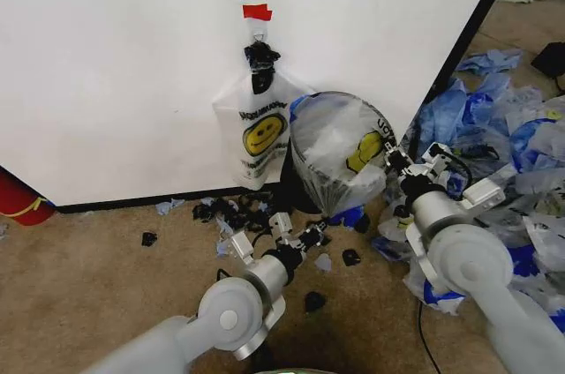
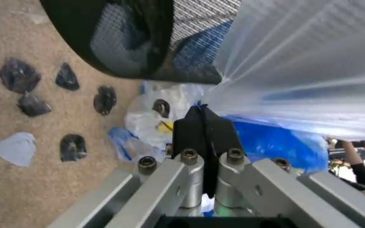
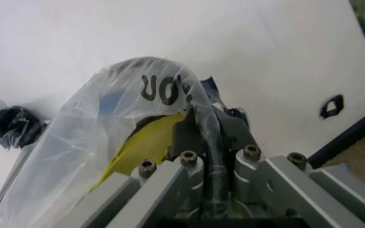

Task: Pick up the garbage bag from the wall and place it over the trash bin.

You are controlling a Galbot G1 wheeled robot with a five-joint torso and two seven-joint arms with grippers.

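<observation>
The garbage bag [image 1: 340, 145], translucent white with a yellow smiley face and black print, is draped over the black mesh trash bin [image 1: 294, 184] standing against the wall [image 1: 132, 56]. My right gripper [image 1: 394, 160] is shut on the bag's upper edge at the bin's right side; the right wrist view shows the plastic [image 3: 138, 109] pinched in the gripper [image 3: 206, 121]. My left gripper [image 1: 316, 235] is low in front of the bin, shut [image 2: 203, 111] on the bag's lower edge [image 2: 296, 61] beside the bin's mesh [image 2: 131, 42]. A second smiley bag [image 1: 259, 131] hangs on the wall.
Red tape [image 1: 257, 11] and a black knot [image 1: 260, 56] mark the hook on the wall. Black scraps [image 1: 231, 209] litter the carpet before the bin. A heap of blue bags [image 1: 494, 118] lies right; a red cylinder [image 1: 18, 199] stands far left.
</observation>
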